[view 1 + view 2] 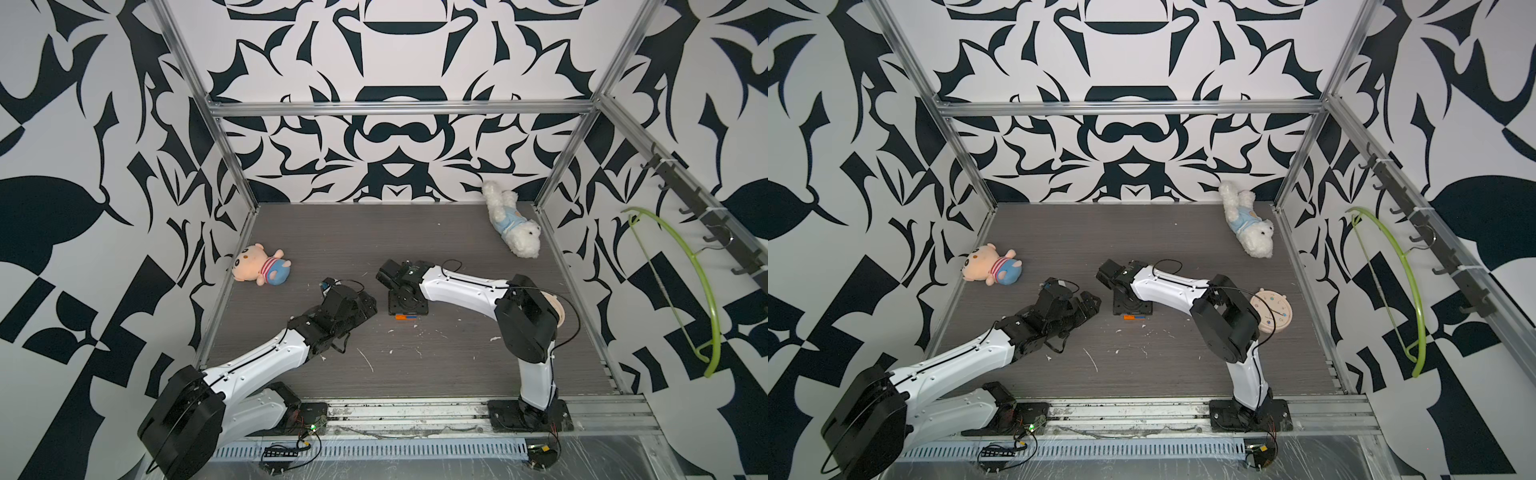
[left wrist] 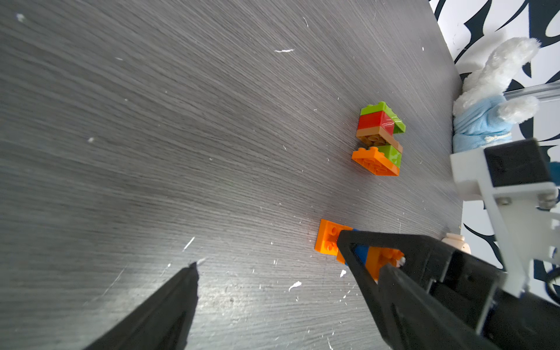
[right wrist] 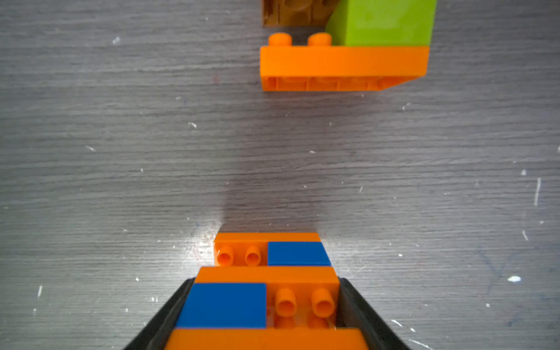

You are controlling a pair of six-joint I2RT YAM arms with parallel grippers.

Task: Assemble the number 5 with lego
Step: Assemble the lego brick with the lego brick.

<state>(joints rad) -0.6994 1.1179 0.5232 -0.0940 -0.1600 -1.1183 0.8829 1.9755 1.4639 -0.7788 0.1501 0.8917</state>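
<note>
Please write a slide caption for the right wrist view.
Right claw grips an orange-and-blue lego stack; an orange-and-green stack lies apart.

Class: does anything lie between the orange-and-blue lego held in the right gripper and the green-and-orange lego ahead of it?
Nothing visible does. Only bare table separates the orange-and-blue lego, in the right gripper, from the green-and-orange lego.

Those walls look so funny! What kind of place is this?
Probably a robot practice lab. A left arm and right arm are mounted at the edge of a table inside a metal frame, and lego bricks and a plush pig lie on it.
</note>
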